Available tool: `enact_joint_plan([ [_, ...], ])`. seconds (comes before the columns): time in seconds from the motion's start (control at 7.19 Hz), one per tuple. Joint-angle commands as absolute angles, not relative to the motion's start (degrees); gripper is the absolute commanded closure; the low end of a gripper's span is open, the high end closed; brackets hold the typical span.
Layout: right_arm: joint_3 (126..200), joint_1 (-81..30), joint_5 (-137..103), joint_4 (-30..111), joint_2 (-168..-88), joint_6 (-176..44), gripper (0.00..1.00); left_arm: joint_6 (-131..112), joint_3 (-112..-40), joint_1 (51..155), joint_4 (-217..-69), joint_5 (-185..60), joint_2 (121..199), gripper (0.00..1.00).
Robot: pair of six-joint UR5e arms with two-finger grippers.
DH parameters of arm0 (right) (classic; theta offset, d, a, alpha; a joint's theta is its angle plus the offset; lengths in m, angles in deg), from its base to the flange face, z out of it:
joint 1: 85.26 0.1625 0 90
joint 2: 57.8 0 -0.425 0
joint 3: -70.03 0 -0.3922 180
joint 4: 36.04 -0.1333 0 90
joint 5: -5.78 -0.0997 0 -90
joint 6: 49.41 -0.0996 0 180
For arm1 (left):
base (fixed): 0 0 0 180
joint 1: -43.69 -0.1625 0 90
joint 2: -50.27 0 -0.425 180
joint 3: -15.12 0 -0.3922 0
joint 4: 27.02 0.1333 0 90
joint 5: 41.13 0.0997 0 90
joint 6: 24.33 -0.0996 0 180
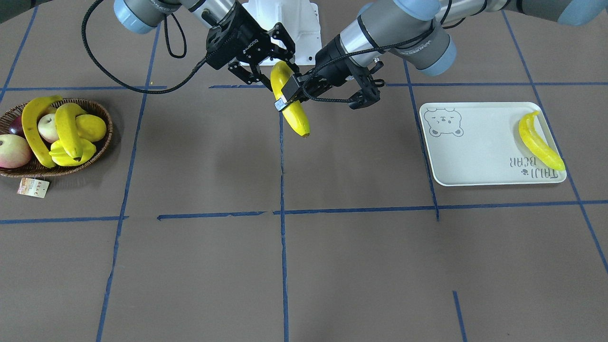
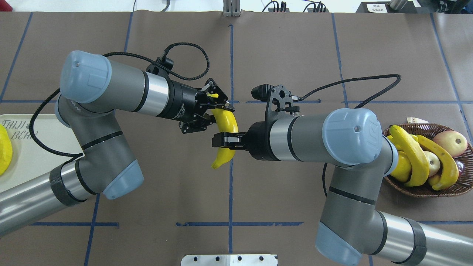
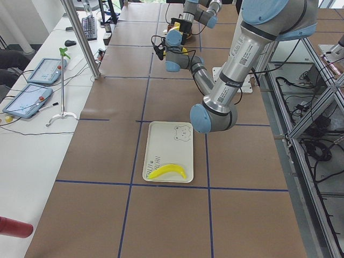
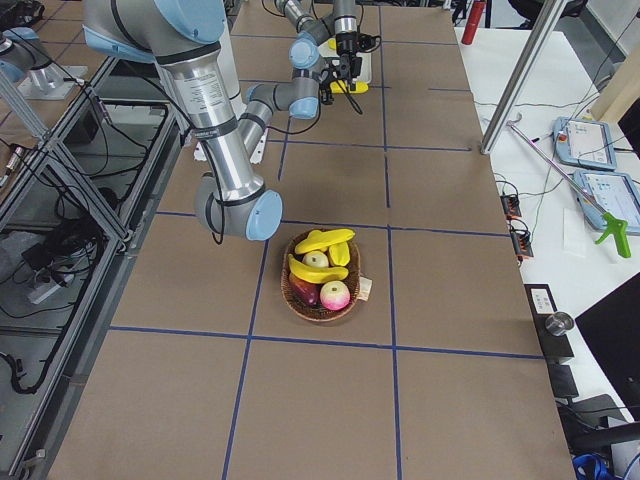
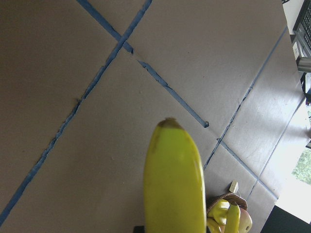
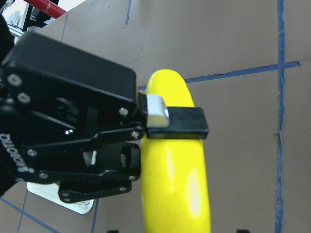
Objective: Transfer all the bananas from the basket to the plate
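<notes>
A banana [image 1: 297, 116] is hanging in mid-air above the blue tape line [image 1: 282, 166] at mid-table [image 1: 304, 266]. The left gripper [image 2: 217, 113] is pinching it between its fingers [image 6: 177, 121]; the right gripper [image 2: 225, 141] is straddling it just beside, grip impossible to tell. Brown tabletop is stretching wide around, with the plate [image 1: 475, 152] and basket [image 1: 103, 137] sitting well apart at opposite ends
</notes>
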State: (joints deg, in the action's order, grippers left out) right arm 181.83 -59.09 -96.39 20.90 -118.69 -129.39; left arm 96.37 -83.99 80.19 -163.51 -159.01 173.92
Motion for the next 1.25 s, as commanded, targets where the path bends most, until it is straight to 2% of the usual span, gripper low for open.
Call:
enact_joint_plan([
  [0.0, 181.8, -58.2, -97.0, 21.1, -118.7, -129.4, 0.01, 94.6, -84.0, 80.7, -163.5, -159.2, 172.3, 1.00],
  [0.56, 182.5, -48.5, -112.4, 27.6, -121.4, -128.6, 0.01, 85.9, -84.1, 87.6, -158.1, -159.2, 163.8, 1.00],
  [1.11, 182.7, -42.6, -114.3, 35.0, -131.2, -113.7, 0.01, 73.7, -85.3, 94.2, -156.7, -162.0, 146.3, 1.00],
])
